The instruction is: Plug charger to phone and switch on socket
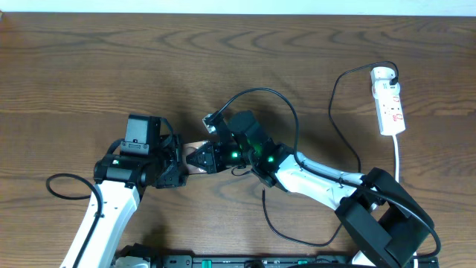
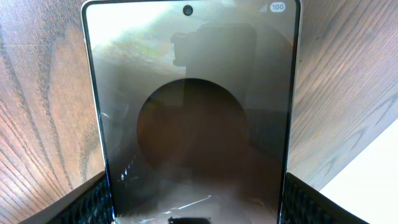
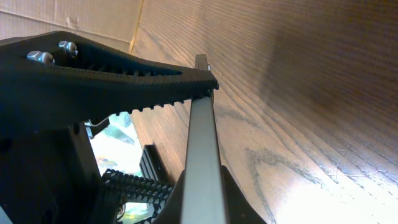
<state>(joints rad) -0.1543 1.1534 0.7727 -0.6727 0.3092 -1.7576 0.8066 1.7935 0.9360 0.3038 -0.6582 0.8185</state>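
Note:
The phone [image 1: 195,149] is held just above the table's middle between both arms. In the left wrist view the phone [image 2: 193,93] fills the frame, its glossy screen facing the camera. My left gripper [image 1: 182,158] is shut across its width, a ribbed finger [image 2: 93,199] on each long edge. My right gripper [image 1: 213,156] is shut on the phone's other end, and the phone's grey edge [image 3: 202,162] runs between its fingers [image 3: 155,87]. The white socket [image 1: 388,100] lies at the far right. The charger [image 1: 335,112] trails from it as a thin black cable and passes under the right arm. Its plug tip is hidden.
The socket's white cord [image 1: 399,160] runs toward the front edge. A loop of thin black cable [image 1: 279,231] lies on the wood in front of the right arm. A thicker black cable [image 1: 260,91] arcs over the right wrist, and another [image 1: 63,182] curls beside the left arm.

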